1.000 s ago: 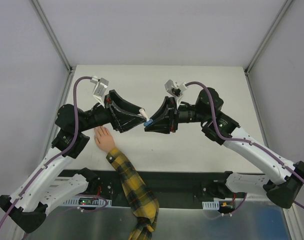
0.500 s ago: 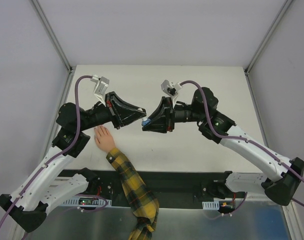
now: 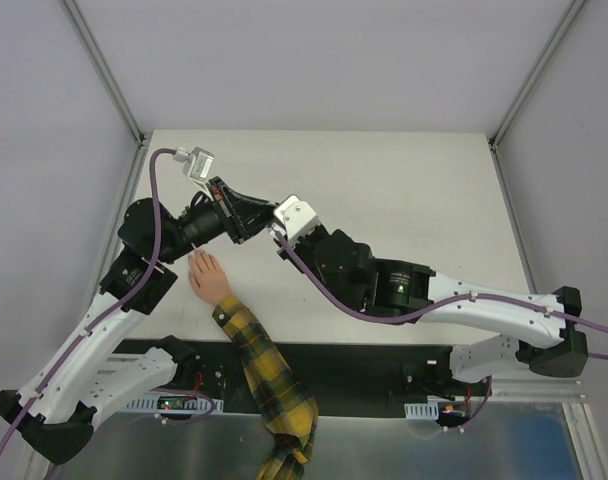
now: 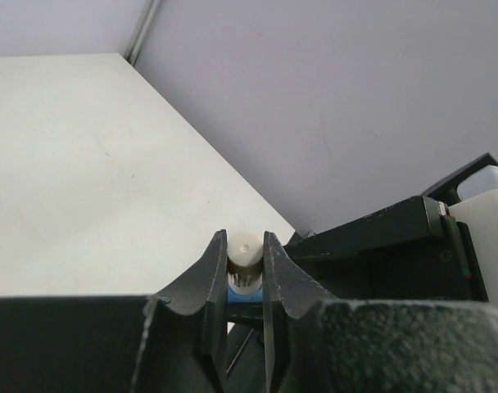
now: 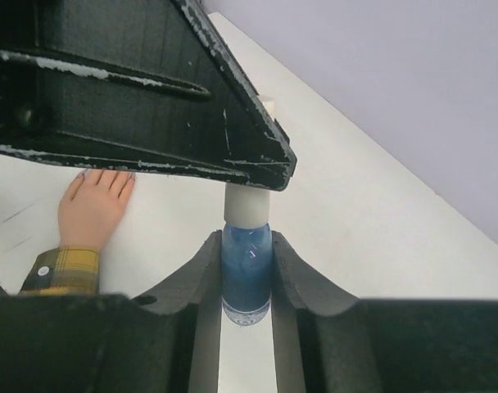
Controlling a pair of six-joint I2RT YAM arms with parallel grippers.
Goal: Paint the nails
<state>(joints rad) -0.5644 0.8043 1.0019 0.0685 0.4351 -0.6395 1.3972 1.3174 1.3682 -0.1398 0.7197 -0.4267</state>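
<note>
— While stretched low across the table [image 3: 414, 180] from its right side, pinches a blue bottle [image 5: 246, 274] in the right gripper [image 5: 246, 241], with jaws pressed on the glass from both sides.

— And the right arm [image 3: 484, 305] itself?

— Laid out long and low, from the base at the near right to a wrist left of the table's middle.

— On the other side?

— For the left arm [image 3: 89, 345]: up from the near left corner, bent at the elbow by the table's left edge, then reaching inward to meet the right wrist. Grips the bottle's white cap [image 4: 243, 260] with the left gripper [image 4: 245, 243], with jaws clamped on either side of it.

— So held from both ends?

— Yes: glass body in the right, cap in the left, tips close together, off the table. Hidden from above under the two wrists.

— Where to find the nails [image 5: 108, 173]?

— At the fingertips of a small hand [image 3: 208, 276], flat and palm down on the table near the left arm's elbow, close to the grippers but apart from the bottle. Pointing toward the far side, with a yellow plaid sleeve [image 3: 264, 375] trailing back over the near edge. Too small to tell any tint on them.
</note>
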